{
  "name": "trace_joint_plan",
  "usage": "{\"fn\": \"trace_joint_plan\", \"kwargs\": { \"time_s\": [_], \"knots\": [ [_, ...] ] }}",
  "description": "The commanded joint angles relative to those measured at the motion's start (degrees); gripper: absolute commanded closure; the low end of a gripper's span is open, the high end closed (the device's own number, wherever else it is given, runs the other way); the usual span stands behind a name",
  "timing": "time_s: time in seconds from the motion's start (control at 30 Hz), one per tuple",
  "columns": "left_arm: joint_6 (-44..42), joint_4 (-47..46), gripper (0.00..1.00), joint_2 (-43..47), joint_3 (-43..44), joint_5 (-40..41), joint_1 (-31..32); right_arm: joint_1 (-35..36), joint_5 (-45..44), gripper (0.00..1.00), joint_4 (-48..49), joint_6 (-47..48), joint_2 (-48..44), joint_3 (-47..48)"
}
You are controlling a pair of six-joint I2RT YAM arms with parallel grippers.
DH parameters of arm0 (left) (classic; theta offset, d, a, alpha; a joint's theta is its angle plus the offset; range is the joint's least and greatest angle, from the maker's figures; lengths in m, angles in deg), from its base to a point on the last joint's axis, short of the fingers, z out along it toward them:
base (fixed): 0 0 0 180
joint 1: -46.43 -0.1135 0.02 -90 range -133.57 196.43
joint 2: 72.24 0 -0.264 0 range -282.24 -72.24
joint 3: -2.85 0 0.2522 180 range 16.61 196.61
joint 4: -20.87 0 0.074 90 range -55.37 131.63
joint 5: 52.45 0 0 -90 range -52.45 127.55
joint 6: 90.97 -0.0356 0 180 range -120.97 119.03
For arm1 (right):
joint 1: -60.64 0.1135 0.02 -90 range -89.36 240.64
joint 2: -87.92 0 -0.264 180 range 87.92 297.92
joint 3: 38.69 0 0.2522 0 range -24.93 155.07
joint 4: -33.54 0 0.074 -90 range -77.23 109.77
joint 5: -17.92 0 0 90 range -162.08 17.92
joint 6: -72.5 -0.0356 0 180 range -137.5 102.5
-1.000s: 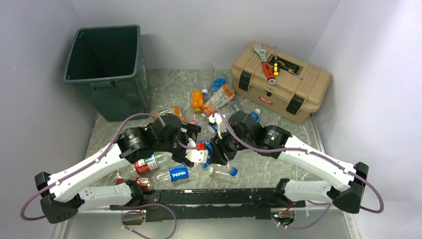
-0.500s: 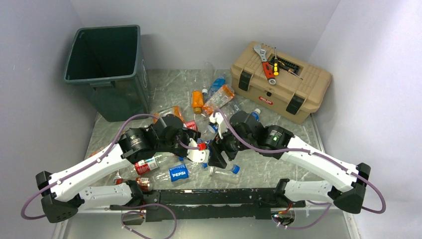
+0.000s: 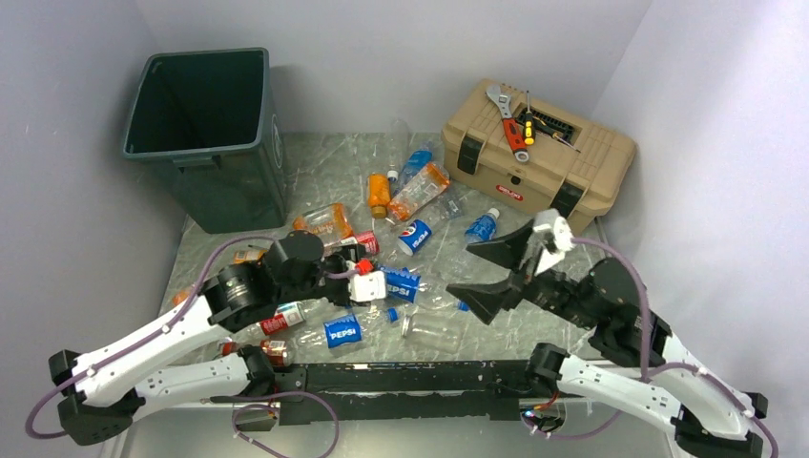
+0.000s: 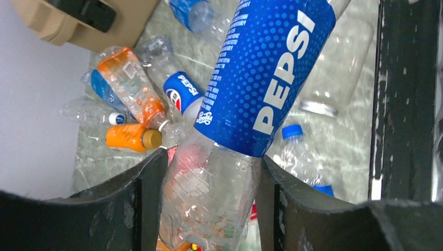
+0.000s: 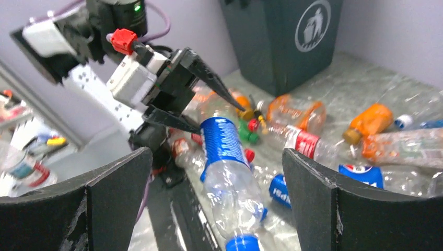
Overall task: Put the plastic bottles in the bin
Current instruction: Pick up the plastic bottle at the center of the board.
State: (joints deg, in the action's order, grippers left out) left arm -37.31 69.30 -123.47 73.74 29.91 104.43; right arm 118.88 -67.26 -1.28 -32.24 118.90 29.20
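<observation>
Centrally, the left gripper [image 4: 206,209] clamps one end of a clear, blue-labelled Pepsi plastic bottle [image 4: 261,78], the right gripper [image 3: 461,270] gapes empty, and the tall dark green bin [image 3: 229,181] stands upper left; gripped off-centre, the slick bottle could pivot free.

Loose bottles [image 3: 420,191] clutter the table [image 3: 324,167]; the bin [image 3: 229,191] gapes open.

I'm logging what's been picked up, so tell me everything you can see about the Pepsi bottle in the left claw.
The Pepsi bottle is clear, crinkled plastic, seemingly empty, with a blue wrap label in white lettering and a blue cap. The left claw pinches its clear bottom end; the cap end juts out, tilted, above other bottles.
</observation>
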Motion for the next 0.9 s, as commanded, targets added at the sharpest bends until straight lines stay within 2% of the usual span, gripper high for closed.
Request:
{"fn": "trace_joint_plan", "kwargs": {
  "time_s": [0.0, 0.13, 0.4, 0.53, 0.63, 0.77, 0.87],
  "knots": [
    [15.19, -12.47, 1.0, 4.71, -2.21, 3.79, 0.24, 0.29, -7.22, 0.0, 12.69, -0.28, -5.83, -7.98],
    [25.53, -21.34, 1.0, 8.18, -4.56, 2.75, 0.1, 0.3, -10.21, 0.0, 15.84, -1.28, -8.43, -13.42],
    [47.41, -36.61, 1.0, 10.1, -8.13, 3.52, 0.01, 0.3, -6.59, 0.0, 32.02, -3.04, -10.96, -22.1],
    [56.15, -46.54, 1.0, 8.95, -11.96, -2.95, 0.01, 0.3, -6.16, 0.0, 41.26, -5.75, -7.06, -23.7],
    [61.51, -53.63, 1.0, 6.29, -13.62, -7.93, 0.01, 0.3, -2.7, 0.0, 50.78, -8.51, -1.98, -24.05],
    [64.75, -56.54, 1.0, 2.95, -13.68, -11.66, 0.04, 0.3, 2.3, 0.0, 60.41, -10.55, 3.49, -22.5],
    [66.03, -56.74, 1.0, 2.45, -13.64, -12.13, 0.03, 0.3, 3.05, 0.02, 62.42, -11.09, 6.74, -20.87]
  ]
}}
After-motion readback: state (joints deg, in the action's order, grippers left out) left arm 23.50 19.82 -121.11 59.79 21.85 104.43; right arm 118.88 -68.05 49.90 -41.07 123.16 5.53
